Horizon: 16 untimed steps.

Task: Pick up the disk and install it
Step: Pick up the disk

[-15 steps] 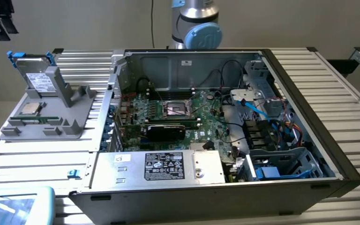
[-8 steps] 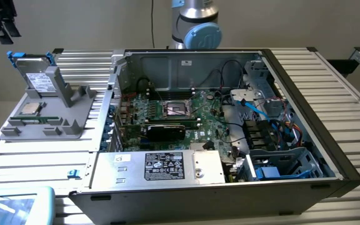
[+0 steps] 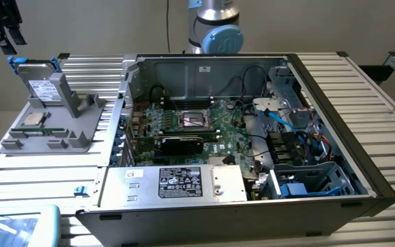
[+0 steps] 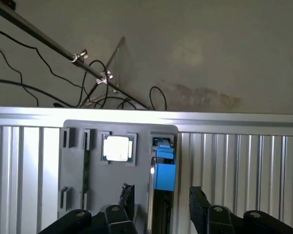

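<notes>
**A:** Where is the flat silver-grey metal disk with blue plastic rails point(image 3: 36, 85)?

**B:** The exterior view has it upright in the grey plastic holder point(image 3: 74, 135), at that view's left of the open black computer case point(image 3: 183, 67).

**A:** And the wrist view?

**B:** It shows the disk edge-on and the black gripper point(image 4: 161, 192) spread wide, gripping nothing. I cannot read the white label's print.

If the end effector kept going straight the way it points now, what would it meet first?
Most likely the disk, standing on edge in the grey holder; its blue-railed edge lies centred ahead of the open end effector. How far off is unclear.
</notes>
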Each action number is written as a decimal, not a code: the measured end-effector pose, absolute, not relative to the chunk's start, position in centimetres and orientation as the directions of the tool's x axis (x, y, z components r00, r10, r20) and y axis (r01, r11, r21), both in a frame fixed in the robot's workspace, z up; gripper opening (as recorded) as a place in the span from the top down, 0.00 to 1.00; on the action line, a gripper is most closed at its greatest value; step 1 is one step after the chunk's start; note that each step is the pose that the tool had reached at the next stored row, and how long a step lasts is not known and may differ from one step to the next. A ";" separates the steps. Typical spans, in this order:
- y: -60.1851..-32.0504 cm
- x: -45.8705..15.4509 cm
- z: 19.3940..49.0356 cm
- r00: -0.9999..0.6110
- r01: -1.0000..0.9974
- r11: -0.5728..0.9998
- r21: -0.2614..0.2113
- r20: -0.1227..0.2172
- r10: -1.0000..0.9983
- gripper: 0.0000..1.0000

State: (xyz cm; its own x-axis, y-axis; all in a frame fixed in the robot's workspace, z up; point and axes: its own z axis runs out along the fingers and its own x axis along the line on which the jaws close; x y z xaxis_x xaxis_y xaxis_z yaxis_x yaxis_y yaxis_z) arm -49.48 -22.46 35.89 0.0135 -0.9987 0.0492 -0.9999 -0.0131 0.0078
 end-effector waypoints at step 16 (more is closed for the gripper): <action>-22.7 -49.5 33.0 0.014 -1.000 -0.013 0.008 0.049 -0.999 0.35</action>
